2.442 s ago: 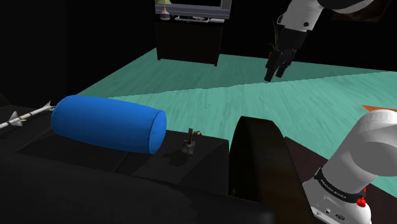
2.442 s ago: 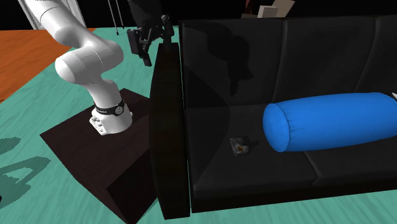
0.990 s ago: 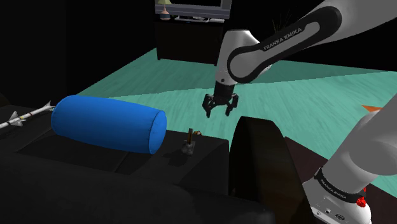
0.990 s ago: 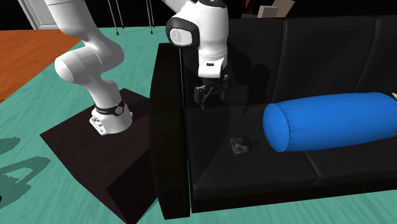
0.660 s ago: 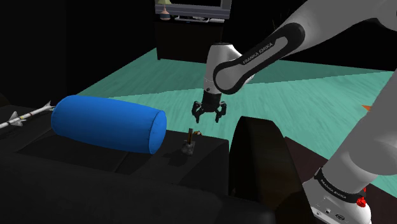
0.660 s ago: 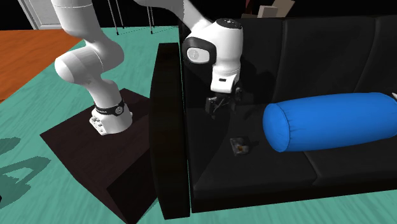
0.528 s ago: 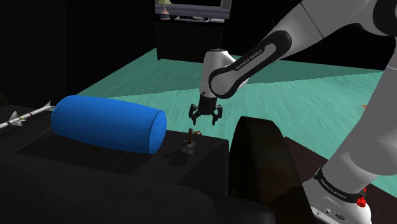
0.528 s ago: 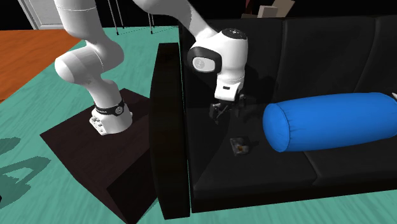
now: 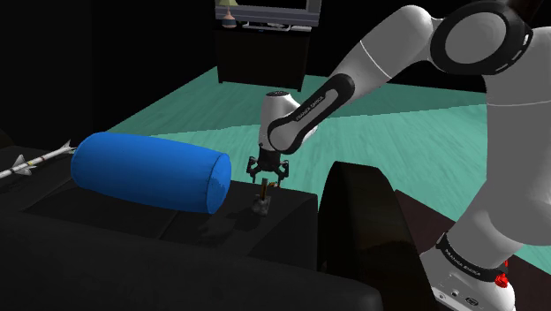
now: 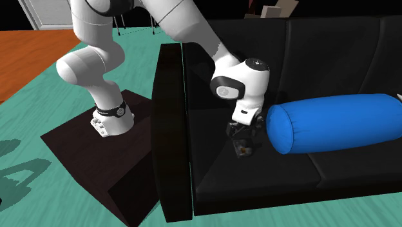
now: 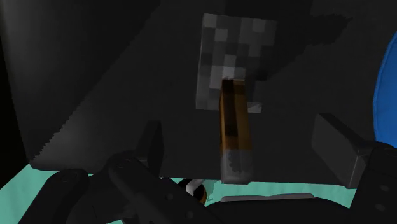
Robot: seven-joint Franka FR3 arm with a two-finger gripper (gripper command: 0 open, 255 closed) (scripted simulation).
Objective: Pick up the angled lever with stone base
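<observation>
Lever (image 11: 233, 121) has a brown stick on mottled grey base.

Black sofa (image 9: 106, 252) carries a blue bolster cushion (image 9: 150, 170), with a stone-based lever (image 9: 262, 201) at its 3 o'clock and a white finned dart (image 9: 35, 161) at its 9 o'clock, in the shoulder view.

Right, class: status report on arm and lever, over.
Black gripper open. Brown lever on grey stone base just under it, ungripped, on black sofa. Blue bolster cushion close beside.
</observation>
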